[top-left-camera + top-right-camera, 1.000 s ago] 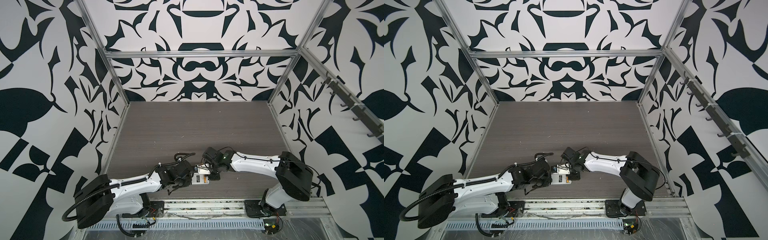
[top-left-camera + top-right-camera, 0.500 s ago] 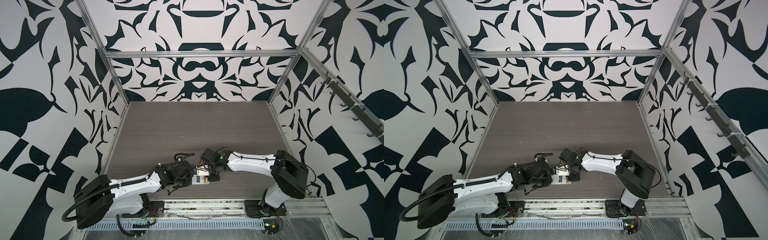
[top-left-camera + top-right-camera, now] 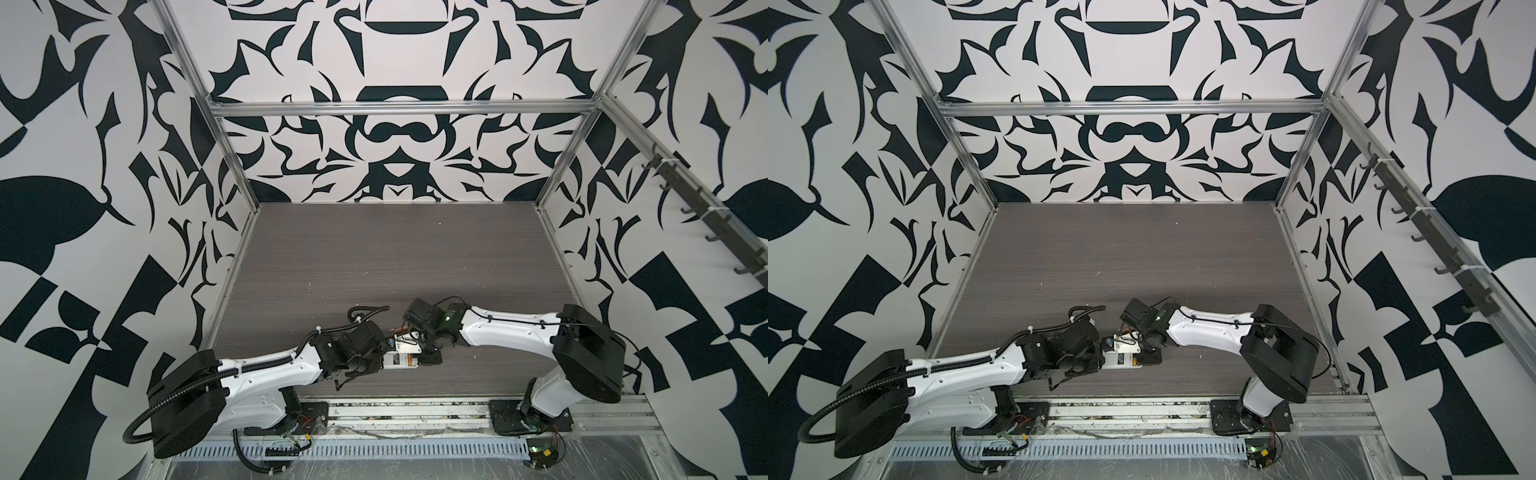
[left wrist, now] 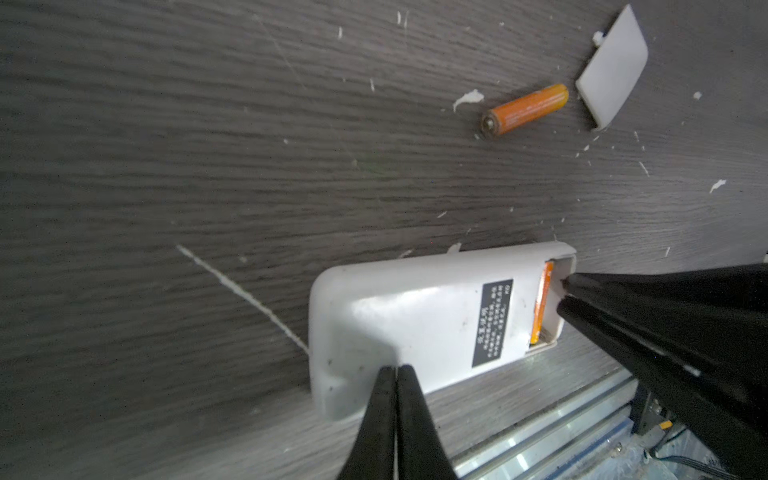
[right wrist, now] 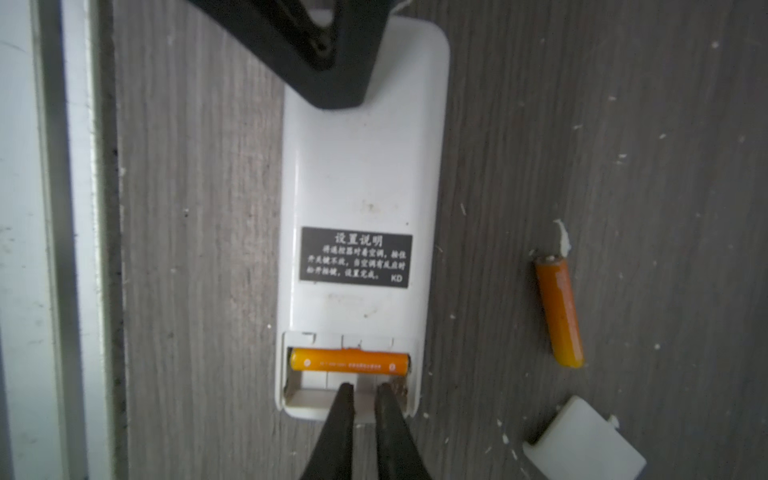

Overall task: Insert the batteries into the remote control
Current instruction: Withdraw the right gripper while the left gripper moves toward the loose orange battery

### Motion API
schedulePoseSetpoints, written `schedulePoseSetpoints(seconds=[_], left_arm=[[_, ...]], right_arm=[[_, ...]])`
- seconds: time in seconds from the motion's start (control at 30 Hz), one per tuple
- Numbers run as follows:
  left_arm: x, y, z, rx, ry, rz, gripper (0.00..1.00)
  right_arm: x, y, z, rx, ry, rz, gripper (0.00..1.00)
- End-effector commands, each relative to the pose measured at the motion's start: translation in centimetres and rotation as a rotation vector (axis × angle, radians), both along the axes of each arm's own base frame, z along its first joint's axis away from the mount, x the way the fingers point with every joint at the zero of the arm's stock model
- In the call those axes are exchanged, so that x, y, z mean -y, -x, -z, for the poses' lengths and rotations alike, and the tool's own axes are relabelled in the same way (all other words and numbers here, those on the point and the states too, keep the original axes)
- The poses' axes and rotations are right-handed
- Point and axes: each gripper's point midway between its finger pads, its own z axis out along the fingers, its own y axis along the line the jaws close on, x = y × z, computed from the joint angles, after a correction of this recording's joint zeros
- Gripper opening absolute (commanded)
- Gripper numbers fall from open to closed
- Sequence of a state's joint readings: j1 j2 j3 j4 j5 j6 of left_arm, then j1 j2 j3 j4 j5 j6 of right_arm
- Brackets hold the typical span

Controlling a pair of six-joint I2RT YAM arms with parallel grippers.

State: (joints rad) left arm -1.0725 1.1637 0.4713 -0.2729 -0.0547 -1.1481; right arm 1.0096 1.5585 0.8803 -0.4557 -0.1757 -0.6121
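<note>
The remote control [image 5: 361, 174] lies back up near the table's front edge, dark label showing and battery compartment uncovered. One orange battery [image 5: 349, 360] sits in the compartment's inner slot; the slot beside it is empty. A second battery [image 5: 560, 311] lies loose on the table beside the remote. My right gripper [image 5: 365, 388] hovers over the empty slot, jaws slightly apart with nothing between them. My left gripper [image 4: 397, 370] is shut, its tips pressing on the remote control [image 4: 415, 316] at the end away from the compartment. In both top views the remote [image 3: 401, 360] [image 3: 1121, 359] lies between the two grippers.
A small white cover plate [image 5: 582, 444] lies on the table past the loose battery [image 4: 525, 109]. The metal rail [image 5: 50, 249] of the table's front edge runs close along the remote. White flecks and a pale scratch [image 4: 241, 299] mark the dark wood surface.
The right gripper's jaws have parted a little over the compartment, and the right arm has shifted slightly to the left. The left arm and the remote have stayed put.
</note>
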Motion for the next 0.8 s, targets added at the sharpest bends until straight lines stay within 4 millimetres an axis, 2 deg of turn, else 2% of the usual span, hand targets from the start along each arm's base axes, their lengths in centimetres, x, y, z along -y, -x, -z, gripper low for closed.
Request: schedulePoseSetpoints(seconds=[0.0,0.1,0.2,0.3,0.43,0.5,0.57,0.63,0.73,0.77], left_arm=[[-3.1,1.4,1.7,-0.056,-0.127,-0.008,0.09],[-3.0,1.1,1.2,-0.038,-0.116,-0.011,0.09],[-2.7,0.8,0.6,-0.026,-0.116,-0.002,0.10],[-2.3,0.4,-0.3,-0.004,-0.106,0.008,0.12],[-1.1,-0.6,-2.6,0.067,-0.078,0.051,0.18],[-0.3,-1.3,-3.8,0.103,-0.072,0.097,0.24],[0.3,-2.2,-5.0,0.126,-0.089,0.145,0.28],[0.7,-3.1,-5.8,0.139,-0.114,0.178,0.31],[1.0,-4.7,-6.3,0.136,-0.141,0.210,0.33],[1.3,-5.3,-5.9,0.119,-0.161,0.226,0.34]], right_arm=[[-1.2,-0.7,-2.6,0.038,-0.100,0.045,0.24],[-1.7,-1.4,-3.8,0.015,-0.163,0.101,0.33],[-1.7,-2.6,-4.6,-0.008,-0.203,0.167,0.37],[-1.1,-4.5,-5.7,0.002,-0.234,0.286,0.39],[0.8,-8.1,-7.4,-0.001,-0.290,0.542,0.41],[1.2,-8.5,-8.1,-0.009,-0.321,0.596,0.44],[1.3,-8.5,-8.5,-0.017,-0.337,0.625,0.55],[1.4,-8.3,-8.9,-0.028,-0.342,0.641,0.57],[2.4,-8.7,-8.8,-0.008,-0.327,0.699,0.63],[2.9,-8.9,-8.7,-0.009,-0.328,0.727,0.66]])
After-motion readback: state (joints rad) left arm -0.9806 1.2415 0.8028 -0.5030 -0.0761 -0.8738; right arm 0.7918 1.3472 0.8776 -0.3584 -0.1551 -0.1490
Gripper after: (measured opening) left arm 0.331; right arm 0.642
